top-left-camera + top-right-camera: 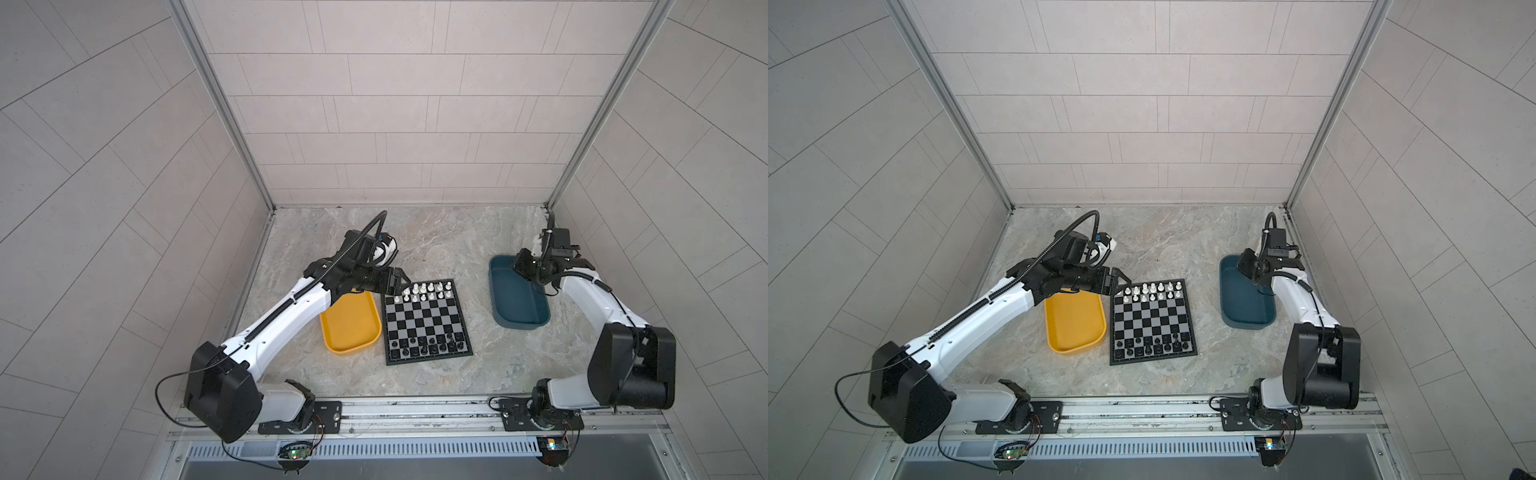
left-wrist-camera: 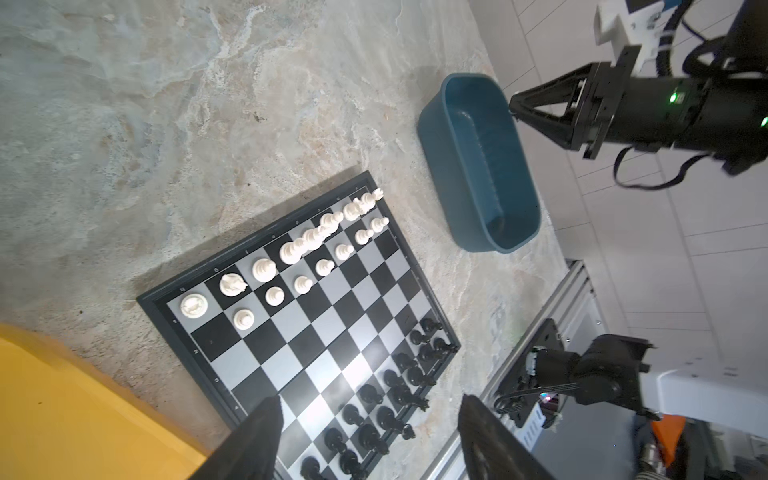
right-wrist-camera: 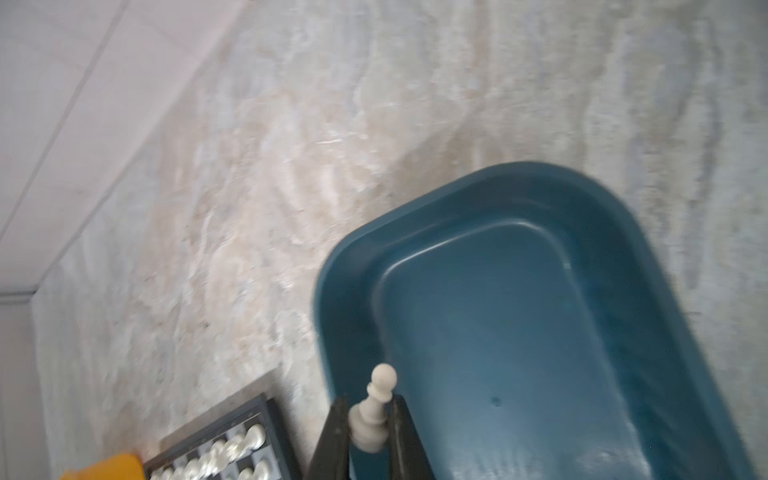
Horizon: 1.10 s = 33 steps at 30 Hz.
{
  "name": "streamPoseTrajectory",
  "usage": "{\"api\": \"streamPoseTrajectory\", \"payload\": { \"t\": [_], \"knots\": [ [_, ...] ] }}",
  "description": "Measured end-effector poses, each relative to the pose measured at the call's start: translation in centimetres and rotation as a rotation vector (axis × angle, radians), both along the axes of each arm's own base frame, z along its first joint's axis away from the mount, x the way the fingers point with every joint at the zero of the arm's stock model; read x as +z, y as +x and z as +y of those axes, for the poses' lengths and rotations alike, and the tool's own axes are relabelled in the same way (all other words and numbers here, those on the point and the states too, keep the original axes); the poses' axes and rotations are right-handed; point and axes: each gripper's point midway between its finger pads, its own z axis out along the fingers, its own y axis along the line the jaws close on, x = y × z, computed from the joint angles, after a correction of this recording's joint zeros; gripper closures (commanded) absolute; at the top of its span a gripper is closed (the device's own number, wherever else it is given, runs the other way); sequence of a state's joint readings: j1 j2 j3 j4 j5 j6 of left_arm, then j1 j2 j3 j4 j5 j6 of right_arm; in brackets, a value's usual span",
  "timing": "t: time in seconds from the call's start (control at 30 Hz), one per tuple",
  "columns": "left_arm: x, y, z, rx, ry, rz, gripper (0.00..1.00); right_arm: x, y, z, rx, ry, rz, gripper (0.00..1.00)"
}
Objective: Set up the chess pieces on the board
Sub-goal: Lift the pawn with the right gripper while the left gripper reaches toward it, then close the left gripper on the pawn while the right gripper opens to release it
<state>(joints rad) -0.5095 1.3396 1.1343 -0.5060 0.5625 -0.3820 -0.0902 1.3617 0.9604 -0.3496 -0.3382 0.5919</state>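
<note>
My right tool [image 3: 370, 400] is pinched almost shut on one white pawn [image 3: 376, 409]. The pawn sits between the two fingers, and its round head pokes out past the tips. The blue bin [image 3: 519, 332] is right under this tool, so the pawn hangs in the air over one end of it. The bin sits on the stone-look surface [image 1: 436, 249].

My left tool [image 2: 370, 401] is wide open and has nothing in it. It hangs by the far corner of the board [image 1: 424, 322], on the side where the yellow tray [image 1: 353, 328] is. The tray lies just beside the board.

The board is off to the left of my right tool, between the tray and the bin. The white pieces [image 1: 428, 291] stand in two rows at the board's far end, close to my left tool. The black pieces [image 1: 428, 345] stand at the near end, well away from both tools. The right wrist view is a bit blurry.
</note>
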Motion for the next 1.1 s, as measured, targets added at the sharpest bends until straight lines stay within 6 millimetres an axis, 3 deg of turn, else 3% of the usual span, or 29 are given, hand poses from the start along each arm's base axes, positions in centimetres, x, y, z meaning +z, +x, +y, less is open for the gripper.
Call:
{"api": "streamPoseTrajectory", "payload": {
  "t": [0.23, 0.43, 0.53, 0.73, 1.1],
  "knots": [
    [2.6, 1.9, 0.4, 0.055, -0.152, 0.097, 0.27, 6.1, -0.2, 12.0, 0.397, -0.091, -0.367, 0.93],
    [3.4, 2.6, 1.2, 0.079, -0.159, 0.113, 0.28, 8.4, -2.9, 20.7, 0.771, -0.243, -0.558, 0.94],
    [3.7, 2.4, 1.0, 0.064, -0.151, 0.112, 0.3, 8.7, -4.6, 23.6, 0.939, -0.336, -0.638, 0.94],
    [2.9, 1.9, -0.8, -0.019, -0.102, 0.135, 0.36, 8.1, -7.1, 26.3, 1.181, -0.486, -0.756, 0.94],
    [2.1, 0.4, -4.8, -0.16, -0.077, 0.182, 0.51, 6.5, -9.3, 26.7, 1.342, -0.582, -0.831, 0.94]
  ]
}}
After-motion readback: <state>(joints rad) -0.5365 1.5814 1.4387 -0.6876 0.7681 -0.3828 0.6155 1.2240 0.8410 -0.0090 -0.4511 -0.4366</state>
